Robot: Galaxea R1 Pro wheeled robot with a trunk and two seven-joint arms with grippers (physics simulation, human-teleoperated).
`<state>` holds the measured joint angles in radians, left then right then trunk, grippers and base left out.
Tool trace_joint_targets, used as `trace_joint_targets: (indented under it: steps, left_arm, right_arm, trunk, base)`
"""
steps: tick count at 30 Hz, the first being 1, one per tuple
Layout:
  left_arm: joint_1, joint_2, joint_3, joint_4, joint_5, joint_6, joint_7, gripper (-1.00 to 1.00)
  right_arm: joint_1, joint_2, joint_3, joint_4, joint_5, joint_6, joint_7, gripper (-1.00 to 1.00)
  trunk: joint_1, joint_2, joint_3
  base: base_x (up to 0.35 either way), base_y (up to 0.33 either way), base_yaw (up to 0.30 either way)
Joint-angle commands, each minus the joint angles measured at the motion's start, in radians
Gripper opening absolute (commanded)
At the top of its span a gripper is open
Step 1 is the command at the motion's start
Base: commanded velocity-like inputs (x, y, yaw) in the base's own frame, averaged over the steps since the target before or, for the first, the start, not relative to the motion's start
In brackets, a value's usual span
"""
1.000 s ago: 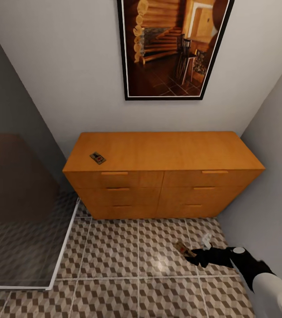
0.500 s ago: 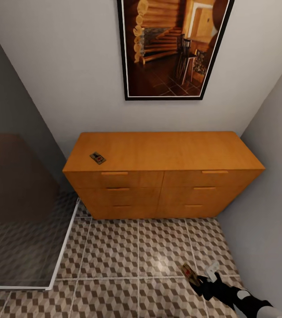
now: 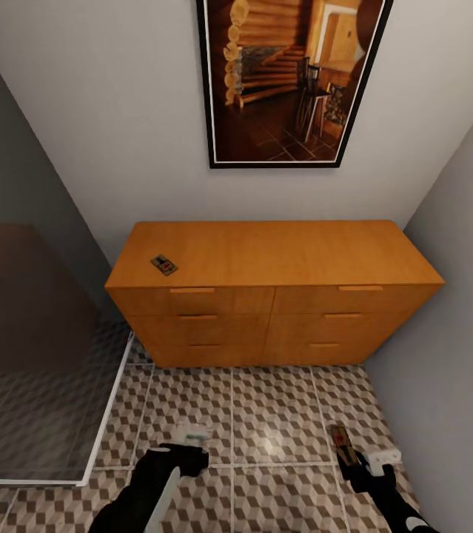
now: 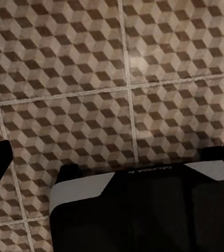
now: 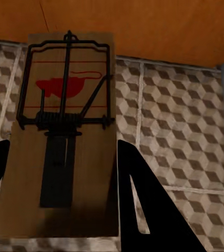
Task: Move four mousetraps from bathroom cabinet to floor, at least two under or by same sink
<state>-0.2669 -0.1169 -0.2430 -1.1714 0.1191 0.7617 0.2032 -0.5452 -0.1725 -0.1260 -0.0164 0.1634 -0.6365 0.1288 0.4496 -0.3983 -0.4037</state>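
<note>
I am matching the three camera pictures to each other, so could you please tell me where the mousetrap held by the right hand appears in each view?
Head view: the held mousetrap is low and right of centre, in the right hand, above the bathroom floor.
Left wrist view: the mousetrap is not in it; patterned floor tiles lie ahead.
Right wrist view: the mousetrap is large, left of centre, between the fingers.
Shared landmark: the cube-patterned bathroom floor; the cabinet also links the head and right wrist views.

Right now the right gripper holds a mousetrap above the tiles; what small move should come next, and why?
Probably reach the left gripper toward the mousetrap on the cabinet, keeping the right gripper closed on the held mousetrap. The trap sits between the fingers above the cube-pattern tiles, not yet resting on them. Another mousetrap waits on the cabinet. No sink is in sight here.
</note>
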Motion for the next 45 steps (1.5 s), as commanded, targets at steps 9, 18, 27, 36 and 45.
trace_joint_targets:
  steps: [9, 18, 27, 36, 45]
  left_arm:
    - [-0.391, -0.018, 0.000, 0.033, 0.001, 0.226, 0.013, 1.00]
    - [-0.510, -0.017, 0.003, 0.023, 0.001, 0.243, 0.012, 1.00]
    - [-0.497, -0.014, -0.002, 0.006, 0.011, 0.243, 0.004, 1.00]
    - [-0.465, -0.011, -0.030, -0.012, 0.010, 0.228, 0.008, 1.00]
    - [-0.465, -0.007, -0.081, -0.019, 0.010, 0.210, 0.009, 1.00]
  right_arm:
    - [0.051, 0.003, -0.006, 0.001, -0.035, -0.117, -0.049, -1.00]
    - [0.062, 0.053, -0.007, -0.002, -0.103, -0.157, -0.201, -1.00]
    - [0.070, 0.088, -0.006, -0.002, -0.113, -0.179, -0.259, -1.00]
    - [0.070, 0.101, -0.005, -0.002, -0.114, -0.180, -0.258, -1.00]
    - [0.070, 0.100, -0.004, -0.002, -0.114, -0.180, -0.258, -1.00]
  trunk:
    - [0.000, -0.002, -0.002]
    - [0.000, -0.002, -0.002]
    - [0.000, -0.002, -0.002]
    - [0.000, -0.002, -0.002]
    - [0.000, -0.002, -0.002]
  base:
    - [0.000, 0.000, 0.000]
    - [0.000, 0.000, 0.000]
    - [0.000, 0.000, 0.000]
    - [0.000, 0.000, 0.000]
    - [0.000, 0.000, 0.000]
